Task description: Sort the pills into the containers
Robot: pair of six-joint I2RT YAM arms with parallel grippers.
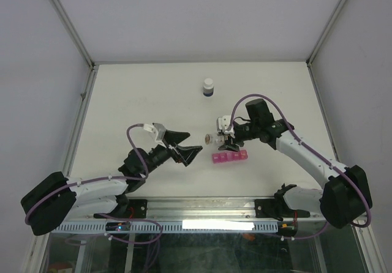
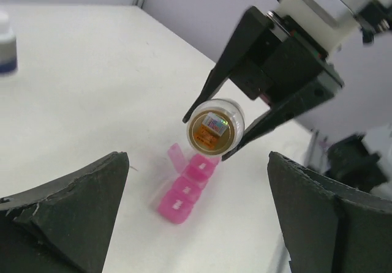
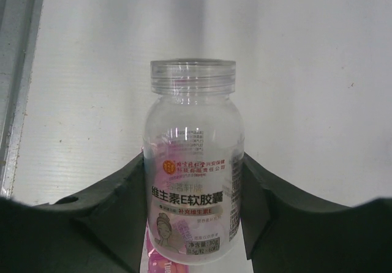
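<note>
The pink pill-organizer strip [image 1: 229, 157] lies on the white table, and in the left wrist view [image 2: 185, 189] one lid stands open. My right gripper [image 1: 224, 140] is shut on a small clear vial [image 1: 213, 139], held on its side just above the strip's left end. The vial's orange end faces the left wrist camera [image 2: 214, 128]. In the right wrist view the labelled vial [image 3: 193, 181] sits between my fingers with the strip [image 3: 160, 264] under it. My left gripper [image 1: 188, 152] is open and empty, left of the vial. No loose pills show.
A dark bottle with a white cap [image 1: 209, 87] stands upright at the back centre of the table; it also shows in the left wrist view [image 2: 5, 43]. Enclosure walls and metal rails edge the table on the left, right and back.
</note>
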